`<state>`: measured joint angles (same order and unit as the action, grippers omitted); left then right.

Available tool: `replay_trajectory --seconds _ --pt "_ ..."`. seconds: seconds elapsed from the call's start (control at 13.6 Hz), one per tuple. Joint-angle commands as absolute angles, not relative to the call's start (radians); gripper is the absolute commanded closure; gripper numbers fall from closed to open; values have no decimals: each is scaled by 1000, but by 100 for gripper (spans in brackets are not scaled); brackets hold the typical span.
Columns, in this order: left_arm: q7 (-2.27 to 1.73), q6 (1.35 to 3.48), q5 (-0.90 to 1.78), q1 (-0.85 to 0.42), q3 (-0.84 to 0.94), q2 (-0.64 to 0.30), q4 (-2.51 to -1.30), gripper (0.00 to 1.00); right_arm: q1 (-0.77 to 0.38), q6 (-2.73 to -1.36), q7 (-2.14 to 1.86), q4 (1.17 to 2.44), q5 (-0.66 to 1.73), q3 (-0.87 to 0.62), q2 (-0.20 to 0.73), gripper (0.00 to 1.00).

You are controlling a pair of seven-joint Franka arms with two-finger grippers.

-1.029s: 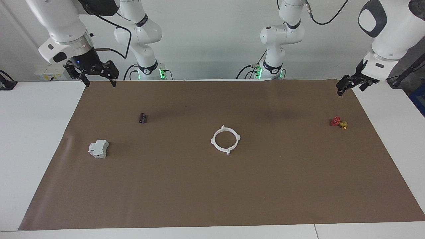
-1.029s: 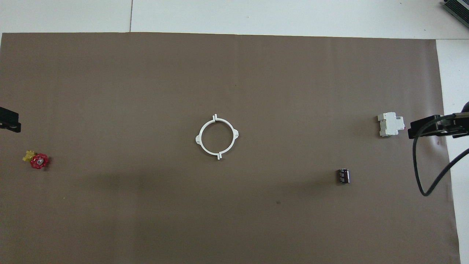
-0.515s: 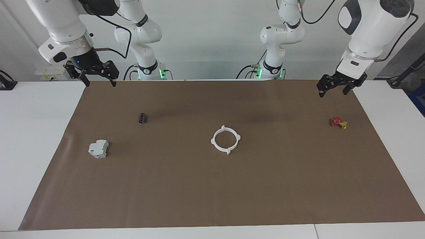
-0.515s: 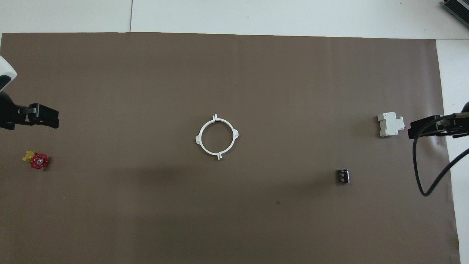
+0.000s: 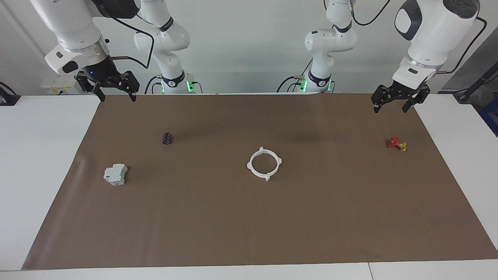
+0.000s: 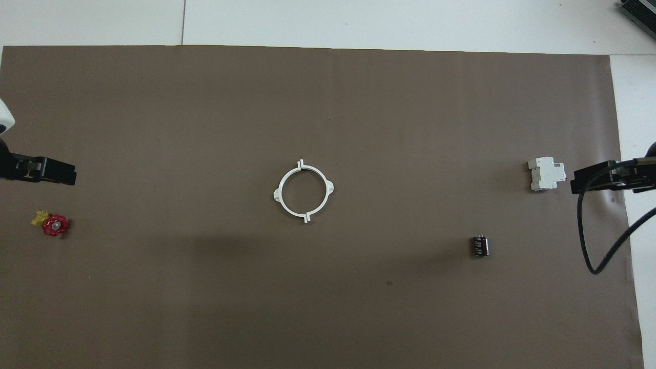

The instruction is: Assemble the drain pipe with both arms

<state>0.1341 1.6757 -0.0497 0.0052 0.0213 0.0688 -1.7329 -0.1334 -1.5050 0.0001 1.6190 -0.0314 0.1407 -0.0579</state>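
Observation:
The drain pipe (image 5: 264, 163) (image 6: 304, 192) lies flat in the middle of the brown mat as one white ring of two half-rings with small tabs. Nothing touches it. My left gripper (image 5: 391, 105) (image 6: 48, 171) hangs open and empty in the air over the mat's edge at the left arm's end, above the red-and-yellow valve. My right gripper (image 5: 117, 96) (image 6: 594, 179) hangs open and empty over the middle of the mat's edge at the right arm's end, beside the grey block.
A red-and-yellow valve piece (image 5: 397, 144) (image 6: 51, 224) sits at the left arm's end. A grey boxy block (image 5: 115, 174) (image 6: 546, 173) and a small dark cylinder (image 5: 167, 138) (image 6: 479, 246) lie toward the right arm's end. A brown mat (image 5: 249, 233) covers the white table.
My left arm has swung in from the table's end toward the mat, then settled; its gripper has turned to face the camera more squarely. The right arm and the ring have not moved.

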Motion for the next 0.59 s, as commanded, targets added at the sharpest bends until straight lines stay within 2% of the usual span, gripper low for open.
replay_trajectory --seconds 0.0,0.51 --pt "44 1681 -29 -83 -57 80 -1735 0 -127 -1513 -11 1628 -15 140 -71 0" --pt "-5 1684 -29 -60 -8 80 -1738 0 -127 -1513 -11 1628 -15 140 -71 0"
